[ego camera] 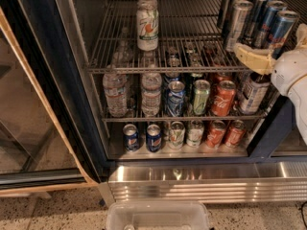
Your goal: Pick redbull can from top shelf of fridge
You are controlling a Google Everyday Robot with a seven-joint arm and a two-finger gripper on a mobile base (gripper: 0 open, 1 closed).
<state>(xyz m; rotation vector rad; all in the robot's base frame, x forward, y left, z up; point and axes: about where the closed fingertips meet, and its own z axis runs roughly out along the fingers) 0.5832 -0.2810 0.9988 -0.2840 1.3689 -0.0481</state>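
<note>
The fridge (pixel 57 90) stands open in the camera view. Its top shelf (pixel 144 70) is a grey wire rack. At its right end stand several slim cans: silver-grey ones (pixel 238 24) to the left and blue-and-silver redbull cans behind and beside them. The front redbull can (pixel 281 27) is nearest the right edge. My gripper (pixel 276 46) is at that can, open. One beige finger (pixel 250 57) lies across the front of the cans' bases, the other (pixel 302 33) shows at the right edge. The can stands on the shelf between them.
A white-green 7up bottle (pixel 147 28) stands at the shelf's middle left. The lower racks hold water bottles (pixel 115 94) and soda cans (pixel 223 97). The glass door (pixel 29 123) is swung out at left. A clear plastic bin (pixel 158 217) sits below the ribbed steel base (pixel 201 186).
</note>
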